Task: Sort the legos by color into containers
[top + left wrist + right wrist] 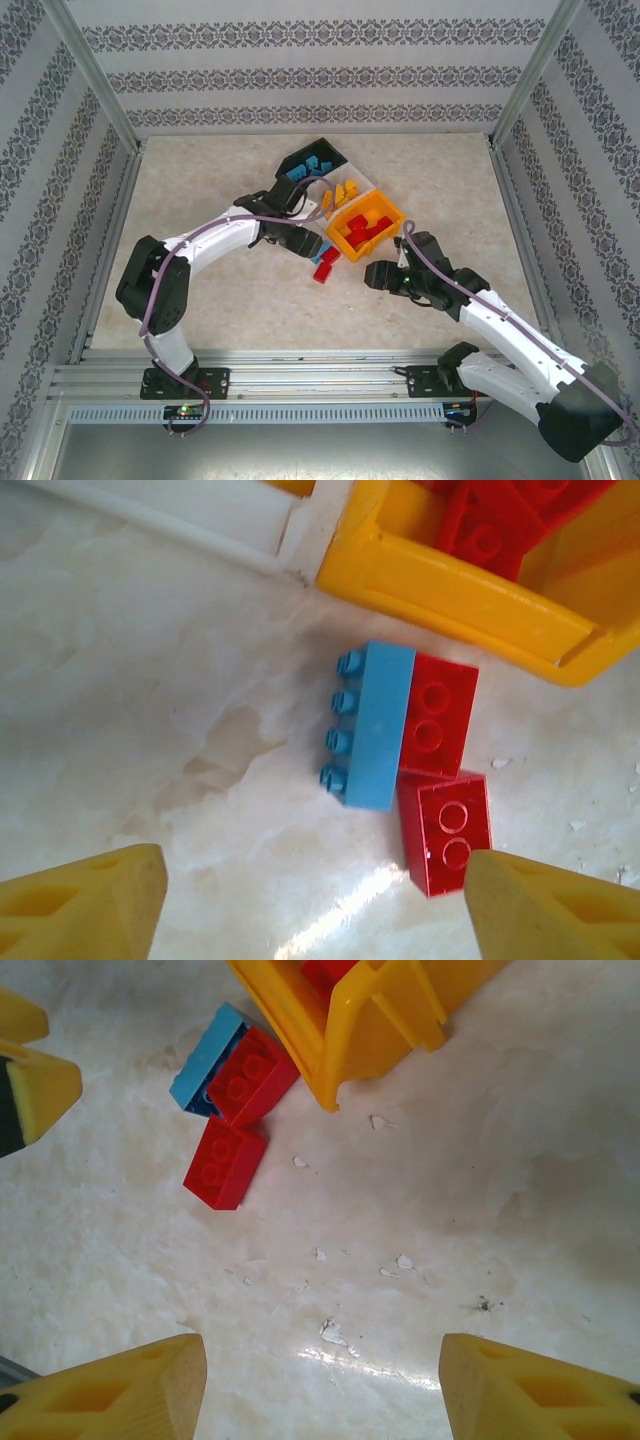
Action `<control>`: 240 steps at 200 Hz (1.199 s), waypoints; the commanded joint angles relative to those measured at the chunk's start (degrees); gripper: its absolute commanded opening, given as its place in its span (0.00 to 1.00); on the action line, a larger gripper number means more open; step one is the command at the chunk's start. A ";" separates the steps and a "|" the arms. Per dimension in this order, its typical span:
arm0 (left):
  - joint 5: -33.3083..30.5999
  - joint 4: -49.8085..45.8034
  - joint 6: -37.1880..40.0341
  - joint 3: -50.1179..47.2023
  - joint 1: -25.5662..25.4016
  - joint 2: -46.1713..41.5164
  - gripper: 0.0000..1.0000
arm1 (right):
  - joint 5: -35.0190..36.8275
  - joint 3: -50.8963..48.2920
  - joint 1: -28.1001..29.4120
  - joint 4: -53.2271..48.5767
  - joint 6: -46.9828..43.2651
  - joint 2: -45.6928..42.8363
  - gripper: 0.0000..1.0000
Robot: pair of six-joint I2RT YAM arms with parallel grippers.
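Yellow, wedge-shaped fingers of my left gripper [315,905] stood apart with nothing between them, released above the glossy, marbled beige counter [120,680]. Just beyond them lay a sky-blue studded plastic brick [378,725] tipped on its side, its four studs pointing left. Its long flat face was pressed against a glossy red two-by-three plastic brick [438,715], and a second red brick [447,820] touched that one's near corner at a slight skew.

Past this cluster I saw the thick rounded lip of the orange plastic bin [460,590], with red bricks inside, and beside it the white plastic bin [200,510]. In the overhead view the black plastic bin [315,160] ended the row and held blue bricks.

My right gripper [320,1365] was also released and empty, over bare counter dotted with small white chips [330,1332]. It had open room on every side, and the three loose bricks were well ahead to its left.
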 commanded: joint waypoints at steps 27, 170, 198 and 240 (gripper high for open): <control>1.44 5.80 -1.15 -0.07 -0.74 5.40 0.68 | -1.19 -1.06 -0.22 1.61 0.71 -0.08 0.63; 3.96 4.30 -0.34 6.95 -0.75 15.54 0.59 | -0.66 -1.34 -1.15 1.29 -0.06 0.28 0.63; 1.31 2.52 -0.62 7.67 -0.66 15.61 0.57 | -0.99 -1.36 -1.28 1.38 -0.17 0.54 0.63; -7.35 -2.05 -2.39 3.48 0.89 10.38 0.57 | -1.09 -1.45 -1.37 1.20 -0.27 0.27 0.63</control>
